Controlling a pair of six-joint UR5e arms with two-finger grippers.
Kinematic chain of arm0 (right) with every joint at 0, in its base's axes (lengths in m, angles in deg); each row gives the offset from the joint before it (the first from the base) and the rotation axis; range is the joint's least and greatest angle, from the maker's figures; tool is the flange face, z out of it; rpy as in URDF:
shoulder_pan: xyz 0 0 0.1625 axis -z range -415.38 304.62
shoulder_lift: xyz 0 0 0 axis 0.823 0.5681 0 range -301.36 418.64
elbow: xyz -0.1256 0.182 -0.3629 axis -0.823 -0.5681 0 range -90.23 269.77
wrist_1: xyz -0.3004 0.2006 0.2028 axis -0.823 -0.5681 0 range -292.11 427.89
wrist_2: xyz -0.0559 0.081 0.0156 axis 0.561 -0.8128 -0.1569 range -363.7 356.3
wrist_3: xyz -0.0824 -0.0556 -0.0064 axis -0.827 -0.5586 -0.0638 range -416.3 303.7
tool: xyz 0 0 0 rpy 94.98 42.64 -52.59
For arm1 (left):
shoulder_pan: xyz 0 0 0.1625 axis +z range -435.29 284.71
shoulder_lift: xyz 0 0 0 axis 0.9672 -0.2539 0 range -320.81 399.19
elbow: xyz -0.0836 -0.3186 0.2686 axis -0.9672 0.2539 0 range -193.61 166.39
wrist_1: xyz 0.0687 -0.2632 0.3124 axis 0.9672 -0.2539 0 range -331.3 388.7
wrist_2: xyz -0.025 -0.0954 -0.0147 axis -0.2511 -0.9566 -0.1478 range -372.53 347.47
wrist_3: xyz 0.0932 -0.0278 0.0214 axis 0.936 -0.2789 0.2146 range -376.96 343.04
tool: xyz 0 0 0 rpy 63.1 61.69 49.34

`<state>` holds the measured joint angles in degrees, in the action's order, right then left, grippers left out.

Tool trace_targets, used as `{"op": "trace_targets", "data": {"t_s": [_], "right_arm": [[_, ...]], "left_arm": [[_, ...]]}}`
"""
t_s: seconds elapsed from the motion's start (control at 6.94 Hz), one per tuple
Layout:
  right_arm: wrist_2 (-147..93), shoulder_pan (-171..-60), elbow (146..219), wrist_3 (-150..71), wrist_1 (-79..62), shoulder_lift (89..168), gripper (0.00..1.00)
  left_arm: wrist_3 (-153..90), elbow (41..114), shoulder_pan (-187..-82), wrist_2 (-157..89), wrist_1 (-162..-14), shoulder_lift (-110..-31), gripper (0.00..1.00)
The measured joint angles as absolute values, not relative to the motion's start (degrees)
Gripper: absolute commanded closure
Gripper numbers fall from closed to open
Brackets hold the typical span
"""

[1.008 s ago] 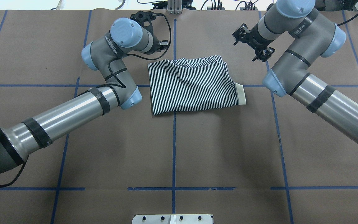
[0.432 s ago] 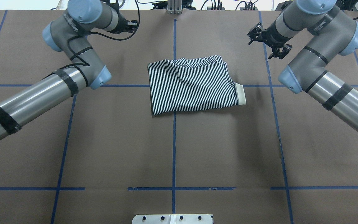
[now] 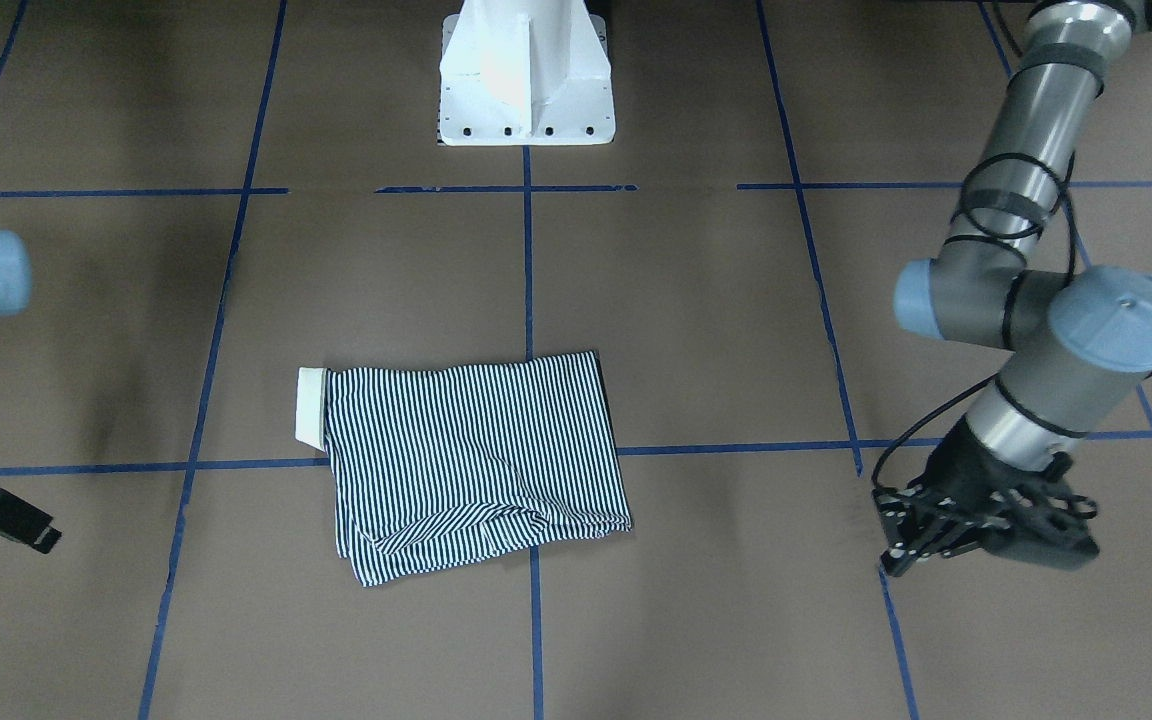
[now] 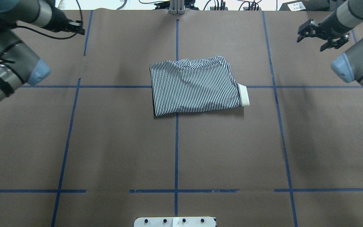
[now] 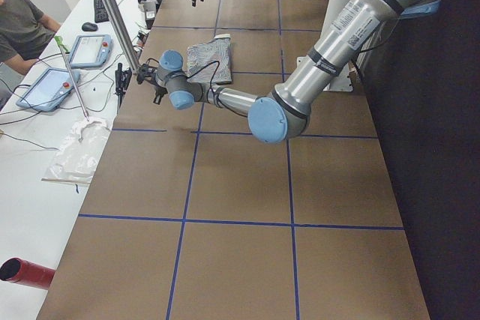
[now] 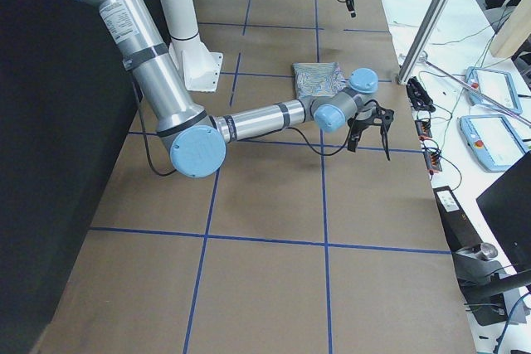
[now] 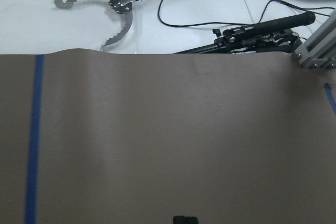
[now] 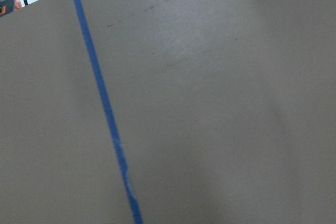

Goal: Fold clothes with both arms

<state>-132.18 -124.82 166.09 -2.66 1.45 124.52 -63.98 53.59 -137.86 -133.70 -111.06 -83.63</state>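
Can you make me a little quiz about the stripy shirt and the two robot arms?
1. True or false: the left gripper is holding the striped shirt.
2. Pick one: the shirt's white strip sticks out toward A) the left gripper's side, B) the right gripper side, C) nowhere, it is hidden.
3. Fill in: the shirt lies ____ on the brown table, not spread out flat.

Key: 1 false, both grippers are empty and far from the shirt; 2 B; 3 folded.

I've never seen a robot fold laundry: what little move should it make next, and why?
Probably just park both arms: the shirt lies folded into a compact rectangle, and the left gripper and right gripper hang empty, well away from it.
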Motion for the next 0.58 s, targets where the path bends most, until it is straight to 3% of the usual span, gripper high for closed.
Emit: {"op": "trace_targets", "data": {"t_s": [0.29, 0.58], "right_arm": [[-135.6, -132.2, 166.8, -24.2, -3.0, 129.4, 0.0], [-139.2, -137.9, 169.2, -40.3, -8.2, 133.9, 0.0]], "left_arm": [[-51.1, 63.7, -146.8, -140.7, -103.1, -74.8, 1.0], [-33.5, 72.7, -153.6, -142.3, -88.8, -67.1, 0.0]]}}
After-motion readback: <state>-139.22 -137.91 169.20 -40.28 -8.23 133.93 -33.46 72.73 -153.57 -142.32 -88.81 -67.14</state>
